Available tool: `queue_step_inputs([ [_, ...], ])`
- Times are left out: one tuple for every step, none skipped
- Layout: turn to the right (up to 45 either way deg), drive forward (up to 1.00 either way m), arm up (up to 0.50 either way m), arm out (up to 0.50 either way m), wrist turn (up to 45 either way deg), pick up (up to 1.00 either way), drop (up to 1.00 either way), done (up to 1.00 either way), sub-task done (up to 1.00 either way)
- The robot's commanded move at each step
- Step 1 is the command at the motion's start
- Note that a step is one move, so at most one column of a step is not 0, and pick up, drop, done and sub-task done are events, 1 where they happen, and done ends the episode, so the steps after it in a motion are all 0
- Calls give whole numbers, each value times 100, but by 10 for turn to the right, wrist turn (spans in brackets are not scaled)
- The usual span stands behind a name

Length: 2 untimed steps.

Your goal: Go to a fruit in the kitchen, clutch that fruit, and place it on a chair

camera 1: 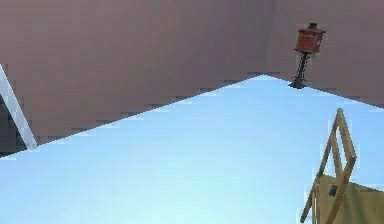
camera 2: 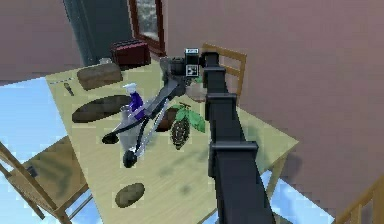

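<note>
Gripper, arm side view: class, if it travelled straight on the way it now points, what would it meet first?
Probably the dark oval thing lying on the table, just past the gripper; depth is unclear.

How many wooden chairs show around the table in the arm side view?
3: far chair beyond the table, left chair at its left edge, and corner chair, only partly seen, bottom right. Another may be hidden behind the arm.
</note>
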Motion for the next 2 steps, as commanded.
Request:
queue_step_inputs([
  [0, 0, 0, 0, 450, 0, 0, 0, 0],
  [0, 0, 0, 0, 450, 0, 0, 0, 0],
])
